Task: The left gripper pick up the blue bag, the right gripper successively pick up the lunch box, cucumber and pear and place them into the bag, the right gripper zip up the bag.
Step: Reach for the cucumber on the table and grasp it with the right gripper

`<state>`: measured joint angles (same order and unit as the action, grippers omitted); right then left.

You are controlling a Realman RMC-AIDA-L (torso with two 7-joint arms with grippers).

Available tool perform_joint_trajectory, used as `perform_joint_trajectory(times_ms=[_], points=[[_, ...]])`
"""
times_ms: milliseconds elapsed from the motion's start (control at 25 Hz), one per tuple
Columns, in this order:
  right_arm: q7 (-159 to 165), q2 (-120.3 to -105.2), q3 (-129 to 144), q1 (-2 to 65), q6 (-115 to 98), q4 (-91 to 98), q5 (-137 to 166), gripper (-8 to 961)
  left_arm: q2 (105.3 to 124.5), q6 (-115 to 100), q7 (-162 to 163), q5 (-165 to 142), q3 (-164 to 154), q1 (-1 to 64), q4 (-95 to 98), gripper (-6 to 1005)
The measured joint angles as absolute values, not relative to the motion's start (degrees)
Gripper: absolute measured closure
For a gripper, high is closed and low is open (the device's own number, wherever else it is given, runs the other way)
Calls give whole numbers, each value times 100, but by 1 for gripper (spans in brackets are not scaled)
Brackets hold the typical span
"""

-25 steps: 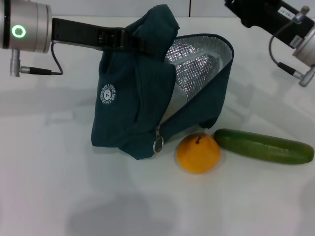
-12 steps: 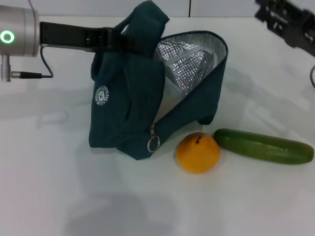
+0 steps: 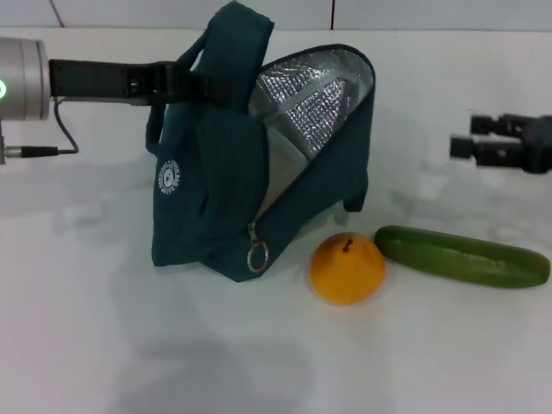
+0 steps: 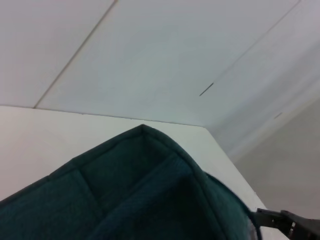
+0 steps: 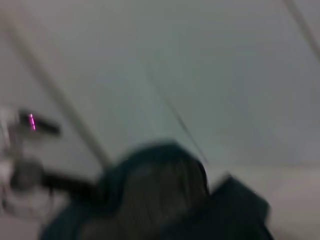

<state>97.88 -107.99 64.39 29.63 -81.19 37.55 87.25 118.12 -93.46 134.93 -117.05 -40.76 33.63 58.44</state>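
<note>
The blue bag (image 3: pixel 216 181) stands tilted on the white table, its mouth open and the silver lining (image 3: pixel 310 95) showing. My left gripper (image 3: pixel 191 83) reaches in from the left and is shut on the bag's top handle. In the left wrist view the bag's fabric (image 4: pixel 140 190) fills the lower part. The pear (image 3: pixel 348 268) sits just in front of the bag, beside the zipper pull (image 3: pixel 256 256). To the pear's right lies the cucumber (image 3: pixel 462 257). My right gripper (image 3: pixel 467 138) hovers open above the cucumber's far end, holding nothing. The lunch box is out of view.
The white table (image 3: pixel 129 345) stretches in front of the bag and fruit. A thin cable (image 3: pixel 60 142) hangs from the left arm's silver cylinder. The right wrist view is a blur with the bag (image 5: pixel 150 200) low in it.
The left gripper has drawn the bag leftward. The right gripper has come down from the top right corner to the right edge, above the cucumber.
</note>
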Motion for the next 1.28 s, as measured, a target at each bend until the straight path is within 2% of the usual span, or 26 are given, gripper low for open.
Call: perform_joint_trajectory(times_ms=[40,200,280,400,520,680,840,960,1040,1280], points=[[9884,-10739,6432,3005,-8120,3845,8966,84,11813,-9337,13487,-11705,-4075,3348,5842,926],[10482,-10401,6405,3358,-8462,4277,10157,85,11831,-9325,13476,-11700,-4073,3325,5840,925],[10703,-10325,6407,3593,-8719,4497,10872,85,11837,-9324,13460,-11686,-4072,3317,5838,925],[10960,-10317,6406,3891,-9094,4847,11744,86,11837,-9296,13418,-11672,-4068,3314,5820,924],[11293,-10433,6410,4163,-9582,5508,12425,87,11833,-9252,13413,-11665,-4069,3314,5731,924],[11745,-10716,6425,4519,-10123,6392,13199,91,11819,-9244,13412,-11661,-4069,3351,5595,924],[11968,-11103,6462,5031,-10666,6664,13998,92,11815,-9244,13411,-11661,-4069,3368,5580,923],[11981,-11456,6593,5269,-10727,6620,14654,92,11813,-9242,13365,-11661,-4069,3409,5569,923],[12034,-11540,6958,5284,-10601,6579,14861,92,11816,-9225,13313,-11661,-4080,3450,5546,922],[12296,-11582,7884,5267,-10073,6323,14894,91,11836,-9198,13266,-11657,-4076,3443,5537,922]])
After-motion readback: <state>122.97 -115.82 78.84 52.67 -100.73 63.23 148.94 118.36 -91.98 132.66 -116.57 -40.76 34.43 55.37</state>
